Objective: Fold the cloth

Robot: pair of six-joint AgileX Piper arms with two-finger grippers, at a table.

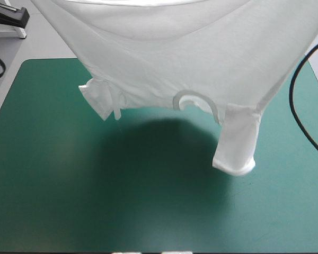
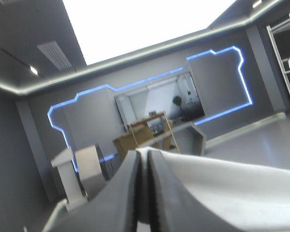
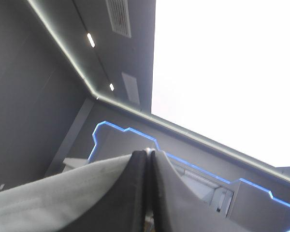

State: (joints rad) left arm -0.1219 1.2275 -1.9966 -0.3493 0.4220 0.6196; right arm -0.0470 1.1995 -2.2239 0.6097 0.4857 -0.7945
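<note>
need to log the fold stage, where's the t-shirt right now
High view: the T-shirt hangs lifted over the far half of the teal-green table, collar downward. The left pincer and the right pincer each clamp its cloth.

Left pincer (image 2: 144, 155): two broad black fingers (image 2: 117, 198), fin-shaped, wide at the base, curving to a narrow tip; fine ribbing along the inner edges. Right pincer (image 3: 149, 153): matching pair of black fingers (image 3: 128, 193), same curved fin outline, ribbed inner edges, matt surface.
</note>
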